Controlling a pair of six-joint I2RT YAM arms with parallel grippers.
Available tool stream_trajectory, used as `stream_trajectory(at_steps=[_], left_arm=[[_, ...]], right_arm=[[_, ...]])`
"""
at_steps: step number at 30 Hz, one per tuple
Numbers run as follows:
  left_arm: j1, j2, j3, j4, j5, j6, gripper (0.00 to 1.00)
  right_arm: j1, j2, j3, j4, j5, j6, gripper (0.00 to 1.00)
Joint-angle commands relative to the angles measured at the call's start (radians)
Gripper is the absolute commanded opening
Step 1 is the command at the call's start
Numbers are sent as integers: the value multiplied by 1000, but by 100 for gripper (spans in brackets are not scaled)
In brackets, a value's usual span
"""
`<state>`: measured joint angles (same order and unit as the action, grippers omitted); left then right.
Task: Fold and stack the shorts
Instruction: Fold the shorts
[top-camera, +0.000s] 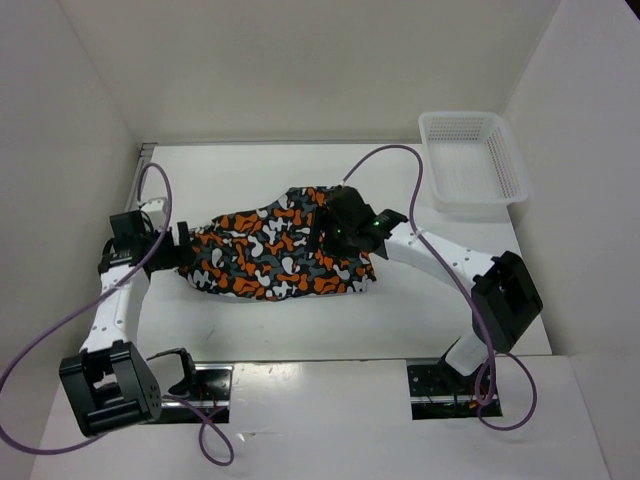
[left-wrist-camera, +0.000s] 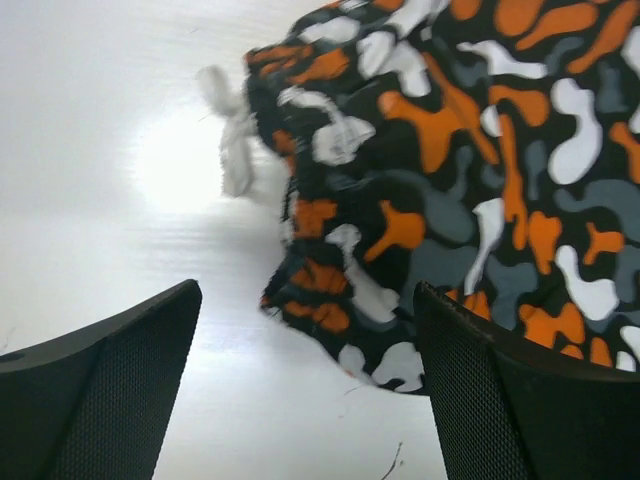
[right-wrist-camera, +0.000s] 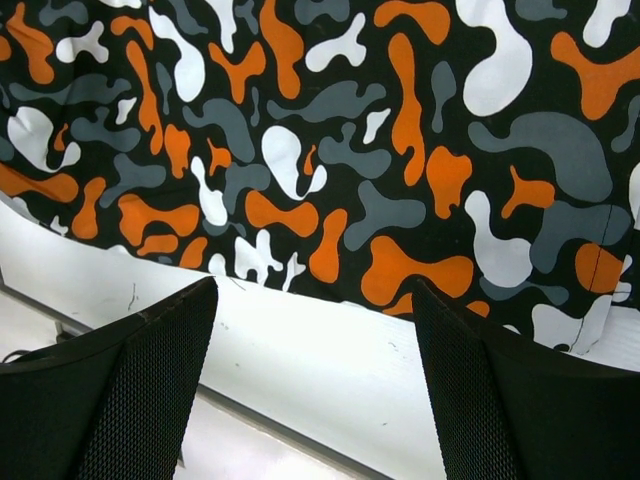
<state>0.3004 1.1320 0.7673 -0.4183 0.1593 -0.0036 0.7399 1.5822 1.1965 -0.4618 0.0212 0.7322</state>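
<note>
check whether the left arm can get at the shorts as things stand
Probably yes: the left arm's open fingers are right at the edge of the shorts, with nothing lying between, and the right arm is over the other end.

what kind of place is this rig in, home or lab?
Most likely a lab test cell, not a home: plain white walls box in a white table, the left arm and right arm are bolted at its near edge, and the props are camouflage shorts and a mesh basket.
</note>
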Motion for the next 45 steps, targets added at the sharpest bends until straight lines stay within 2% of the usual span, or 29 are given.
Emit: stream_trajectory(at_steps=[1, 10, 13, 17, 18, 21, 22, 25, 26, 30, 34, 38, 45], left_arm=[[9, 18, -26, 96, 138, 4, 93], [45, 294, -5, 187, 321, 4, 99], [66, 295, -55, 260, 380, 4, 99], [100, 347, -77, 318, 456, 4, 83], [100, 356, -88, 319, 456, 4, 74], [120, 353, -97, 345, 448, 4, 58], [120, 344, -97, 326, 436, 4, 46], [120, 298, -79, 270, 373, 4, 31], [120, 284, -63, 251, 344, 4, 23], [120, 189, 35, 112, 272, 4, 6], [111, 170, 163, -35, 188, 4, 0], [60, 183, 231, -134, 70, 4, 0], [-133, 207, 375, -214, -116, 4, 0]], right_arm=[[3, -37, -14, 41, -4, 7, 83], [3, -37, -14, 32, 5, 7, 83], [3, -47, -14, 32, 5, 16, 83], [3, -47, -34, 32, -6, 16, 83], [3, -47, -34, 32, -6, 16, 83], [3, -47, -34, 32, -6, 16, 83], [3, -47, -34, 32, -6, 16, 83], [3, -37, -34, 43, -15, 16, 83], [3, -37, -43, 43, -15, 16, 83], [3, -28, -43, 43, -15, 26, 83], [-11, -37, -43, 31, 20, 26, 85], [-108, -114, -116, 54, -46, 26, 85], [-221, -146, -137, 35, -56, -11, 85]])
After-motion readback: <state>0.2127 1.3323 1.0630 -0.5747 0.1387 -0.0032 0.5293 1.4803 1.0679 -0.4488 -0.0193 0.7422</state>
